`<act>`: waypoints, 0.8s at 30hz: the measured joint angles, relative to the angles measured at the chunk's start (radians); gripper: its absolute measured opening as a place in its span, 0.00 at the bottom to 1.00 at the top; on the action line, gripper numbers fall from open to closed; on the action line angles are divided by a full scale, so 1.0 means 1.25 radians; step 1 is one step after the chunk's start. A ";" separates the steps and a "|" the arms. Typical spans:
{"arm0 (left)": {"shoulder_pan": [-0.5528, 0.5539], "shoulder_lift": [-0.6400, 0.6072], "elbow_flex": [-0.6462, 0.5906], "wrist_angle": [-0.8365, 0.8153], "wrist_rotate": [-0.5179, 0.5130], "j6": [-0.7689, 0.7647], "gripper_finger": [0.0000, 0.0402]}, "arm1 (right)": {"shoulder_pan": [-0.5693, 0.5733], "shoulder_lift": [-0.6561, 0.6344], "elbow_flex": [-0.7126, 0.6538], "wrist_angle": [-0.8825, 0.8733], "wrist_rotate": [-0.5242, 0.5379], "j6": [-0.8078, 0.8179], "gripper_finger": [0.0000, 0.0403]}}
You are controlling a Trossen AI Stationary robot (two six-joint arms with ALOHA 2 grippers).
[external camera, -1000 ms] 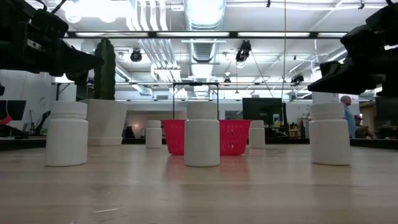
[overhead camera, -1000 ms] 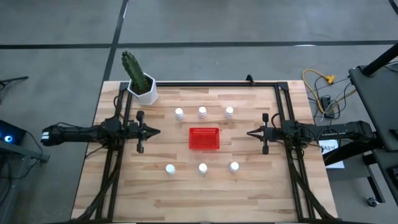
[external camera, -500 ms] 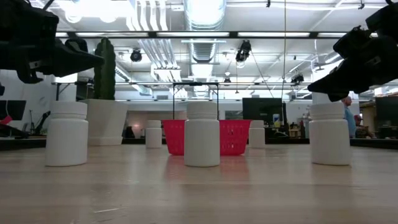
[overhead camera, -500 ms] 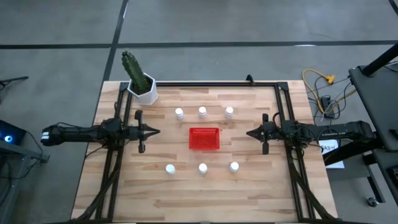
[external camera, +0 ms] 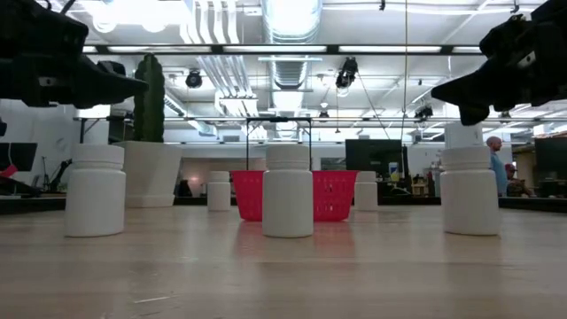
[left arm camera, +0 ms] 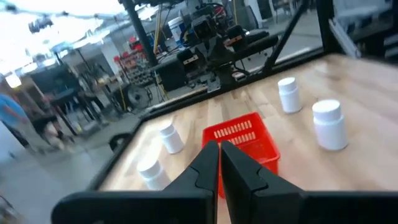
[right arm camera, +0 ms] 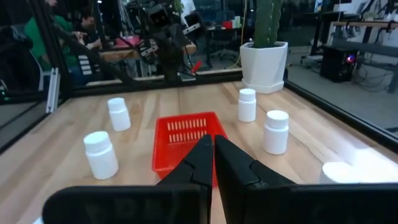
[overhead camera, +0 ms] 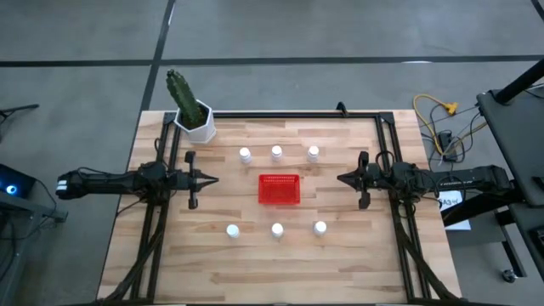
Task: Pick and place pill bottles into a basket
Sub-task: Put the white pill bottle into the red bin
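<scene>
High view from above: the red basket [overhead camera: 279, 189] sits at the middle of the wooden table [overhead camera: 255, 268], and everything else is placed around it. Six white pill bottles [overhead camera: 277, 153] stand upright, all outside the basket and apart from it. Three form a row on the basket's far side, toward the cactus; three form a row on its near side [overhead camera: 277, 229]. A white hexagonal pot holding a green cactus [overhead camera: 194, 115] stands at the table's far left corner, well away from the basket. The left gripper [overhead camera: 212, 179] hovers to the basket's left, pointing at it, fingers pressed together and holding nothing. The right gripper [overhead camera: 341, 178] hovers to the basket's right, also pointing at it, fingers likewise closed and empty. Neither gripper touches a bottle or the basket.
</scene>
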 joint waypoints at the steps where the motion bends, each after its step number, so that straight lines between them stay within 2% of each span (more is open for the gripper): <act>1: 0.000 0.000 0.000 0.000 0.000 -0.028 0.00 | 0.000 0.001 0.000 0.001 0.000 0.004 0.02; 6: 0.000 0.000 0.000 -0.001 0.000 -0.153 0.00 | 0.000 0.001 0.000 0.001 0.001 -0.024 0.02; 24: 0.000 0.002 0.000 0.040 0.000 -0.173 0.00 | 0.000 0.002 0.000 0.034 0.021 -0.045 0.02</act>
